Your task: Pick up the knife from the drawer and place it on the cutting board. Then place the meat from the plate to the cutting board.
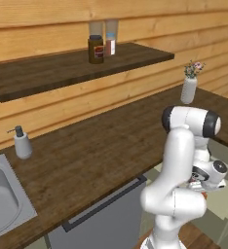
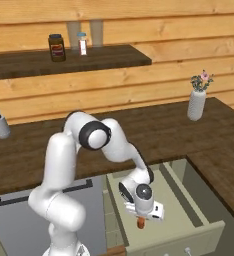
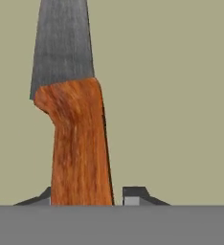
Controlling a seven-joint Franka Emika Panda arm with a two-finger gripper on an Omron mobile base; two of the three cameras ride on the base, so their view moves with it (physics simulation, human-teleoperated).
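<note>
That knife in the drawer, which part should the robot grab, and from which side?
The wooden handle, from straight above. The knife lies flat on the drawer floor, and its thick handle is a safer hold than the thin grey blade. The gripper already straddles it, jaws either side.

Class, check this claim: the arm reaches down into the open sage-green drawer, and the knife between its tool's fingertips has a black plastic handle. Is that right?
Not quite. The knife has a reddish-brown wooden handle, not black plastic; the hand view shows it, below a grey blade. The rest holds: the tool is down in the open drawer, with the handle between its fingertips.
</note>
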